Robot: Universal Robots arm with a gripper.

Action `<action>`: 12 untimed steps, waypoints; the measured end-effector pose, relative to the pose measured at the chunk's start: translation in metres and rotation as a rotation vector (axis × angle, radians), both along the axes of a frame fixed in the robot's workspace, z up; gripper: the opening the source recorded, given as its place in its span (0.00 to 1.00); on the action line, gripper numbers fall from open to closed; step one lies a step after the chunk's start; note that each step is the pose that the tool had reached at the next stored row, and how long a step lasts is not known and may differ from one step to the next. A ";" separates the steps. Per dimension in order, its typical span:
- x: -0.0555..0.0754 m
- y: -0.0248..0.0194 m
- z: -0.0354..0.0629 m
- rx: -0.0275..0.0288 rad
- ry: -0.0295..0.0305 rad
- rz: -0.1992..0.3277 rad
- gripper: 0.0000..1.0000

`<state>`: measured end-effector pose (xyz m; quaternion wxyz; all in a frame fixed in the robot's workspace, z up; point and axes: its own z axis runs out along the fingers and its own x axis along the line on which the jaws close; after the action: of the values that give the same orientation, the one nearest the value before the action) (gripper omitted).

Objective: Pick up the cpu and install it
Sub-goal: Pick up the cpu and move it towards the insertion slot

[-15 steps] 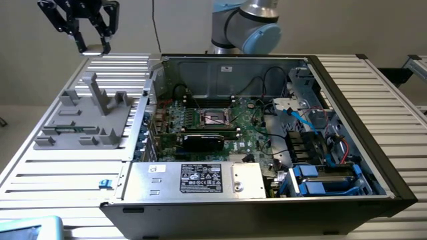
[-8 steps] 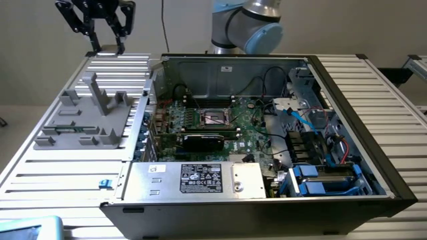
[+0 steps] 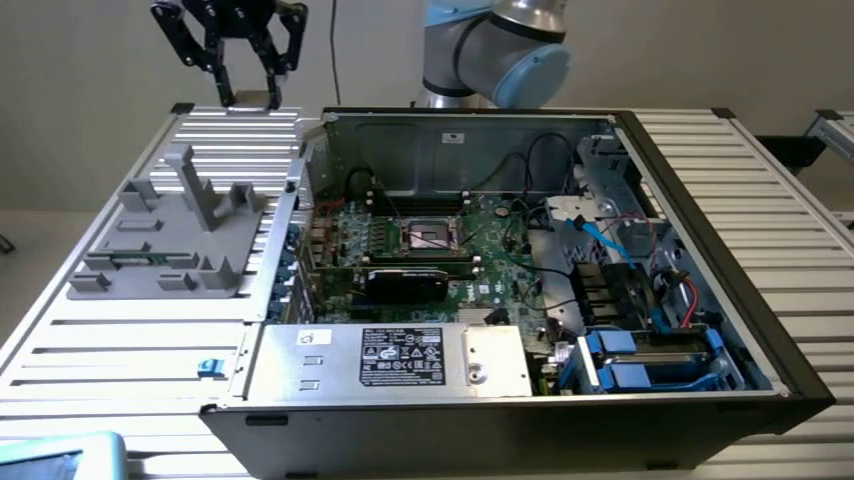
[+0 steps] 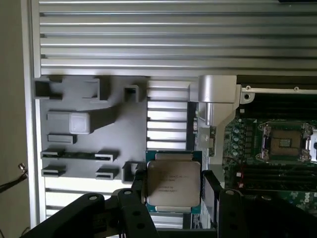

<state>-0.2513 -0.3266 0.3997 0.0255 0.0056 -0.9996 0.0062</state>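
Exterior view's left first: the grey fixture (image 3: pixel 174 235) sits on the slatted table (image 3: pixel 120 350), just beside the open computer case (image 3: pixel 727 240), I judge so that parts wait within short reach of the board; its upright posts stand tall, which I take as the reason the gripper (image 3: pixel 251 98) hangs well above the fixture's far end rather than low over it; in the wrist view the jaws are clamped on the cpu (image 4: pixel 173 184), with the fingers (image 4: pixel 210 191) bearing on two opposite edges; that hold keeps the chip flat and level, its shiny metal top turned toward the wrist camera, and, as I read it, keeps the pads off both the top face and the underside; so the pick looks done to me, and the cpu is in the air, clear of fixture and table, not yet over the case; moving right, the case lies on its side with the panel off, so the motherboard faces up and can be reached from above; near the board's middle is the socket (image 3: pixel 434 237), framed in metal, and from here I cannot tell whether the frame is open; it lies well apart from the gripper; the robot arm (image 3: pixel 501 50) rises behind the case's back wall; blue drive caddies (image 3: pixel 641 362) fill the case's corner at the exterior view's right.
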 end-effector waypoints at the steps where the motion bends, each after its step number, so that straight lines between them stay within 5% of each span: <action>1: 0.004 -0.0004 0.0000 0.0004 0.0000 0.000 0.55; 12: 0.046 -0.0039 -0.0005 0.0011 0.0000 0.000 0.55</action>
<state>-0.2054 -0.3305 0.3991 0.0255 0.0057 -0.9996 0.0056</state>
